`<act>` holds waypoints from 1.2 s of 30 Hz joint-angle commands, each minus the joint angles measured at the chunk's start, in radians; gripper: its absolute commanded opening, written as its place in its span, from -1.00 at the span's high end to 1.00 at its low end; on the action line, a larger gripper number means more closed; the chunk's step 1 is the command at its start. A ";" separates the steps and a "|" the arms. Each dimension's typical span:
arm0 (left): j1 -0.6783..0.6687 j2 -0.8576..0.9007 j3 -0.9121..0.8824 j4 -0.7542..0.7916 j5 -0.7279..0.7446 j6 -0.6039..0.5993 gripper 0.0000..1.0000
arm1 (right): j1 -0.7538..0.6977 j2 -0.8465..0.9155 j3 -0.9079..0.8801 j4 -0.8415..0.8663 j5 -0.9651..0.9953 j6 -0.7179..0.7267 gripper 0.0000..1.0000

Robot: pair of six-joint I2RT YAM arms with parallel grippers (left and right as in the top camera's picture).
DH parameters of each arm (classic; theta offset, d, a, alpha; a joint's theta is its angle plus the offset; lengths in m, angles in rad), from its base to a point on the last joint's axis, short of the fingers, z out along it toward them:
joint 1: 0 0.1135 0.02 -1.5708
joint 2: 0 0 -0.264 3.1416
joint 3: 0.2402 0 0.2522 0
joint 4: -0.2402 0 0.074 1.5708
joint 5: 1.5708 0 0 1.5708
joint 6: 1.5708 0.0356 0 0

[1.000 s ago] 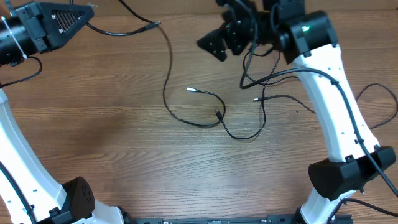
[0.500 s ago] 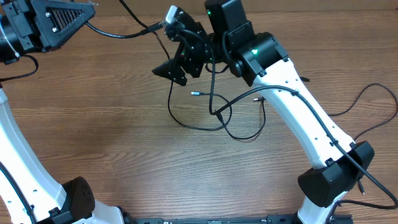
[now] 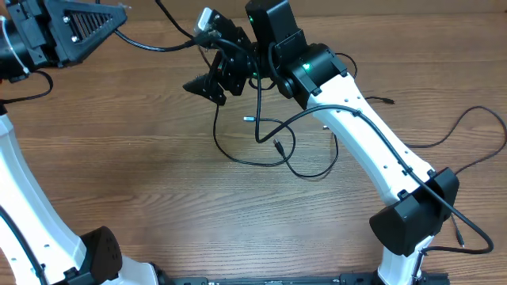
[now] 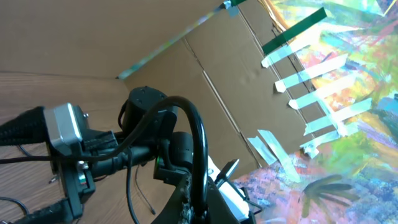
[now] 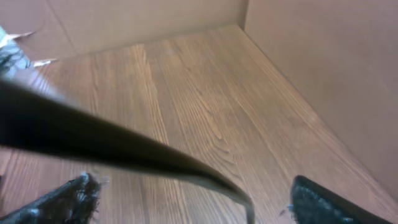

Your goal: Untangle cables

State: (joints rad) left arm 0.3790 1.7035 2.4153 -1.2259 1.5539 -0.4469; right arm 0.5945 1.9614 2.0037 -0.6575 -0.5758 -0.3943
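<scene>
- Right arm (image 3: 372, 150): base sits at about 5 o'clock on the table (image 3: 158, 198). The white links stretch long and low across the middle toward 11 o'clock, and the wrist ends past centre near the far edge.
- Right claw (image 3: 206, 63): tipped toward 9 o'clock and held above the wood. In the wrist view its two fingertips (image 5: 68, 199) stand far apart at the bottom corners of the frame. The claw is spread wide and grips nothing. One blurred black cord passes through the gap without either finger pressing on it.
- Left arm (image 3: 24, 198): rises along the 9 o'clock edge from a base at 7 o'clock, then bends in toward the far corner at 10 to 11 o'clock.
- Left claw (image 3: 111, 17): points toward 3 o'clock and is fully closed. In its wrist view a black cord arches up close to the lens from the fingers, so it has hold of one of the cables (image 3: 273, 150).
- Cables: the main tangle lies flat at table centre, just to the 6 o'clock side of the right claw. It consists of loose overlapping loops.
- A small silver plug (image 3: 248, 119) lies at the 12 o'clock side of the tangle.
- One cord runs from the left claw toward the right claw along the far edge.
- Brown cardboard walls (image 5: 124, 25) stand behind the table at 12 o'clock.
</scene>
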 commanded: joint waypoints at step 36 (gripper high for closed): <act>-0.007 -0.032 0.018 0.004 0.026 0.010 0.91 | 0.008 0.050 -0.001 0.252 -0.047 0.256 0.92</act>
State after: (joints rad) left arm 0.3790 1.6985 2.4153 -1.2255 1.5570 -0.4465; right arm 0.5972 2.0014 2.0029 -0.4122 -0.6060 -0.2073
